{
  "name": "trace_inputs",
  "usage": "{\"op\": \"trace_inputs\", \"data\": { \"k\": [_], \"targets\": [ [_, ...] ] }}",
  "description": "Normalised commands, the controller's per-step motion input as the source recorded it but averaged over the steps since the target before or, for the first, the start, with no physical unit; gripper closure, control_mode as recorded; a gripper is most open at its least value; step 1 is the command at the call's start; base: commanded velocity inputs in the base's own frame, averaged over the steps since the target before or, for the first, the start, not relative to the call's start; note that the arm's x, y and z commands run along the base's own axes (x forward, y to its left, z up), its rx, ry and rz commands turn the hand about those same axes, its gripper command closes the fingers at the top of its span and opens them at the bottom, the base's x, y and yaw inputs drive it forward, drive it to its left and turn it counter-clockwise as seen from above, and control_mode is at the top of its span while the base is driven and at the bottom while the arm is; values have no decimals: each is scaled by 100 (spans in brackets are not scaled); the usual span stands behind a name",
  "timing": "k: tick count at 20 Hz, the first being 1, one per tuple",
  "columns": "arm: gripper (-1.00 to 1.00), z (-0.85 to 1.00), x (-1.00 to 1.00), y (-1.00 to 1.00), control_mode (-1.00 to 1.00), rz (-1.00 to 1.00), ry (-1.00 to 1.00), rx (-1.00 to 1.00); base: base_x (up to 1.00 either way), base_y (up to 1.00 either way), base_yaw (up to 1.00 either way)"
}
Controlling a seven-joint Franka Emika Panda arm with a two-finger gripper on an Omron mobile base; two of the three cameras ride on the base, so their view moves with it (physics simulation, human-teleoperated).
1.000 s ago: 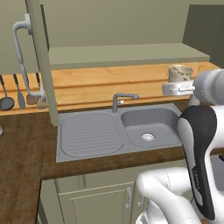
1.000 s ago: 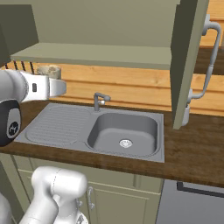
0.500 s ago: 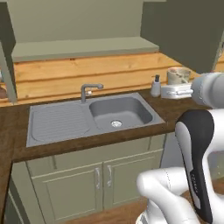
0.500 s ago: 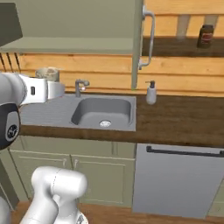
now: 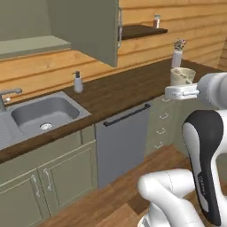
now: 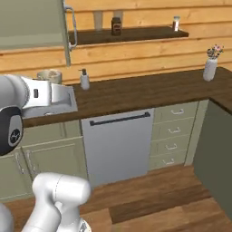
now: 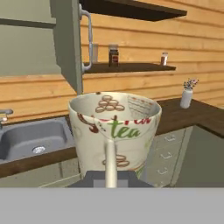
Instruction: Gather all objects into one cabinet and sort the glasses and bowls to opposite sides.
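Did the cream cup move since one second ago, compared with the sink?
Yes. In the left base view the cream cup was by the right end of the sink; now it is far to its right, near the flower vase.

The cream speckled cup hides the gripper's fingertips in the hand view, and its bottom is cut by the grey band. The cabinet interior is partly in view beside its open door. The sink is cut off at the left edge.
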Motion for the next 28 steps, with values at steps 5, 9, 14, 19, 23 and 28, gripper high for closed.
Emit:
{"op": "trace_inputs", "data": {
  "k": [5,9,14,19,23,28],
  "targets": [
    [100,0,0,0,100,0,0,0,-31,-24,-82],
    [100,0,0,0,100,0,0,0,-8,0,-95],
    [100,0,0,0,100,0,0,0,-1,0,-98],
    [100,0,0,0,100,0,0,0,0,0,-97],
    [100,0,0,0,100,0,0,0,0,0,-100],
    [100,0,0,0,100,0,0,0,0,0,-100]
  ]
}}
